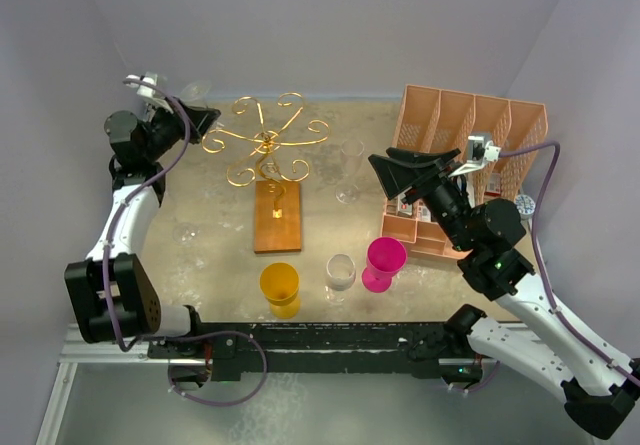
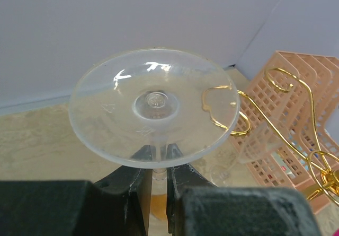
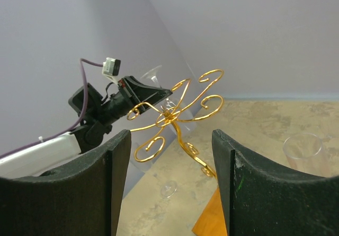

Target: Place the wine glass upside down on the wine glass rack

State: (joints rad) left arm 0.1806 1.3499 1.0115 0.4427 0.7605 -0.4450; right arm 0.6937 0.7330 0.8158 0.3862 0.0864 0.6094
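My left fingers (image 2: 124,193) pinch the thin stem of the clear wine glass (image 2: 153,106), foot just above them beside a curl of the gold wire rack (image 1: 266,142); I judge it light, slick, brittle, best held there; my right fingers (image 3: 106,183) are spread, empty.

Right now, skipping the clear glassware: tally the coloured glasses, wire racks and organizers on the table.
Yellow glass: 1
Pink glass: 1
Gold wire rack: 1
Salmon organizer: 1
Total: 4
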